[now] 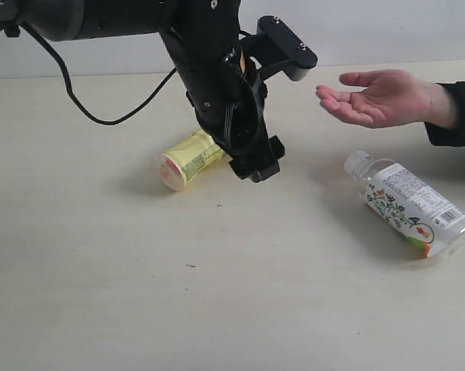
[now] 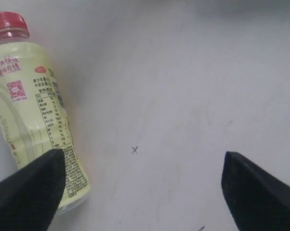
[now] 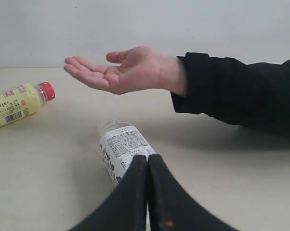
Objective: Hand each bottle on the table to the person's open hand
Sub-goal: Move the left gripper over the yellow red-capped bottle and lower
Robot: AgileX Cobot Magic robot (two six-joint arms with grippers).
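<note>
On surface [image 1: 101, 309], 2 bottles lie flat: floral bottle [image 1: 410, 205] near open hand [image 1: 371, 97], just ahead of right pincer [image 3: 148, 161], pressed together; yellow bottle [image 2: 34, 110] off to one side of left pincer [image 2: 142, 166], spread wide. Closing now prob clips it & rolls it away.

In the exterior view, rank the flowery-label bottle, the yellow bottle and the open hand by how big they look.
1. flowery-label bottle
2. open hand, only slightly smaller, nearly alike
3. yellow bottle, smallest, though the left arm hides part of it
</note>
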